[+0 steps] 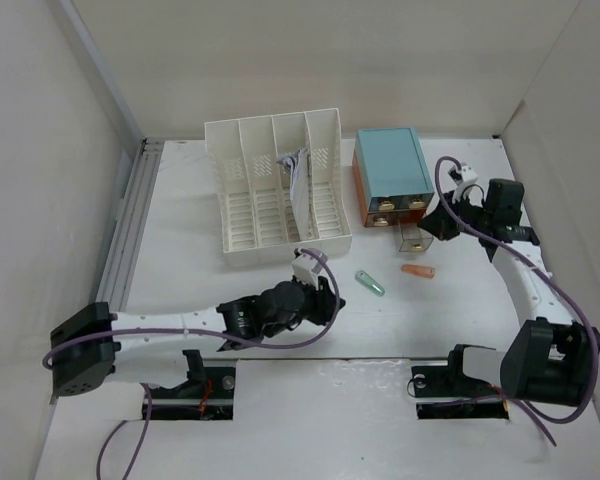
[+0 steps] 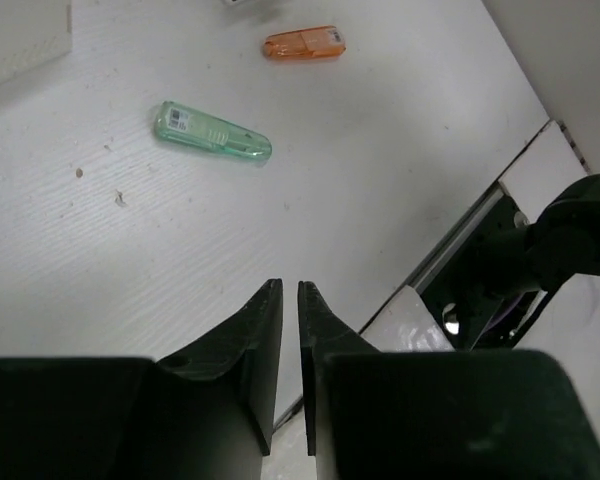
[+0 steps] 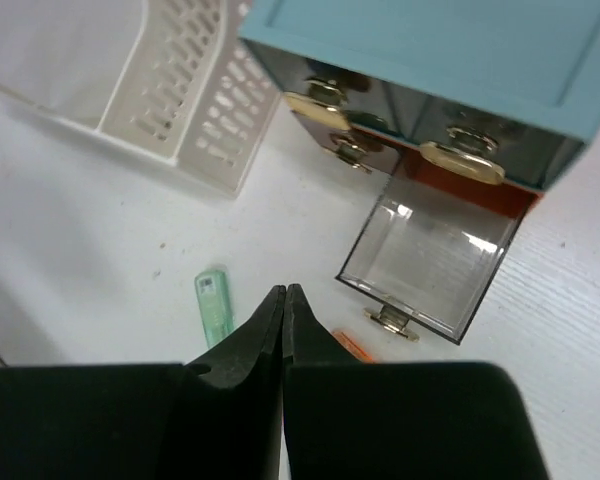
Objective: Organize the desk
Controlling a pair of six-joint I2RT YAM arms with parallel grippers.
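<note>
The matte white desk [image 1: 180, 300] spreads beneath both arms. A green flash drive [image 2: 212, 133] and an orange one [image 2: 303, 43] are left loose on it, near a clear drawer [image 3: 425, 250] pulled open from the teal-topped drawer box [image 1: 390, 165], probably to receive them. The left gripper [image 2: 290, 300] is held almost closed and empty. The right gripper [image 3: 283, 300] is pressed closed on nothing.

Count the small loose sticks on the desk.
2. The green stick lies on the desk near the white rack; the orange stick lies right of it, in front of the open clear drawer. Others may be hidden in closed drawers.
</note>
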